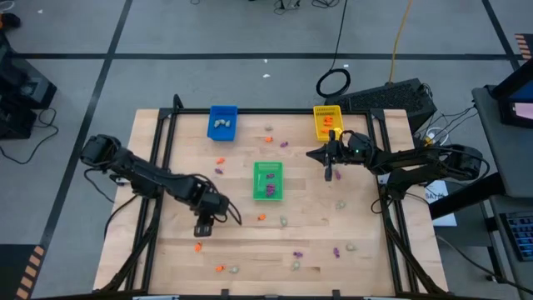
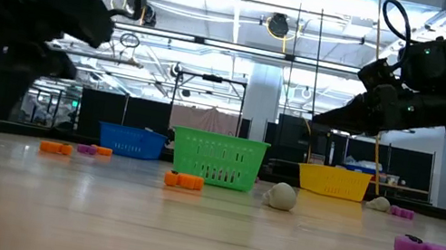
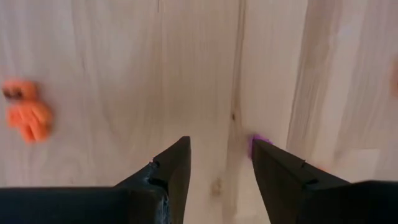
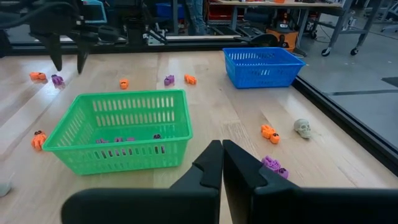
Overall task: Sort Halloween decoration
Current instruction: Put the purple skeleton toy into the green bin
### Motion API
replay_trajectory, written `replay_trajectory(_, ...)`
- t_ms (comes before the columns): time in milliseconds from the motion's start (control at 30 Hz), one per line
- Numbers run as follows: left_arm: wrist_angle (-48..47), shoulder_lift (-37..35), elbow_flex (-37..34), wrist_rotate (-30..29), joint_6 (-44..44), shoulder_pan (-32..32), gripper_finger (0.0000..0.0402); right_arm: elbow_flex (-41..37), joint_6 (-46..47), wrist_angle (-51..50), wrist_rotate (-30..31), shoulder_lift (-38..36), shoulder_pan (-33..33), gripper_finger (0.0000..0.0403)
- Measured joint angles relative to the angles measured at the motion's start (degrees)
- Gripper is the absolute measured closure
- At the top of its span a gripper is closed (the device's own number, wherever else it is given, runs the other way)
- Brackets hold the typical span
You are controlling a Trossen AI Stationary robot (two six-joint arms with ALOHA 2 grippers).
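While my two arms hang over the wooden table (image 1: 166, 258), the big pieces around them are three baskets: the green basket (image 1: 268, 181) at the middle with purple trinkets (image 4: 118, 140) lying in it, the blue basket (image 1: 222, 122) toward the far edge holding pale bits, and the yellow basket (image 1: 327, 122) at the far right holding orange ones.

My left gripper (image 1: 204, 228) hovers over bare wood near the front left, fingers spread apart with nothing between them. An orange figure (image 3: 27, 112) lies off to one side of it, and a purple trinket (image 3: 258, 143) peeks out just beside one finger, though I cannot tell whether they touch.

My right gripper (image 1: 328, 173) hangs between the green and yellow baskets, fingers pressed together and holding nothing.

More decorations are scattered loose: an orange piece (image 1: 197, 247) and others along the front edge, and a pale skull (image 4: 302, 127) by the blue basket.
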Motion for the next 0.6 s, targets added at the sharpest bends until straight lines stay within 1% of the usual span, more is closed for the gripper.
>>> replay_trajectory(200, -0.09, 0.00, 0.00, -0.50, -6.70, -2.94, 0.0236, 0.00, 0.00, -0.02, 0.00, 0.00, 0.00, 0.0403)
replay_trajectory(367, 0.05, 0.00, 0.00, -2.97, -11.38, -4.11, 0.0236, 0.00, 0.01, -0.02, 0.00, 0.00, 0.00, 0.0403)
replay_trajectory(600, 0.23, 1.07, 0.00, -4.14, -13.46, -5.69, 0.0236, 0.00, 0.02, -0.05, 0.00, 0.00, 0.00, 0.0403)
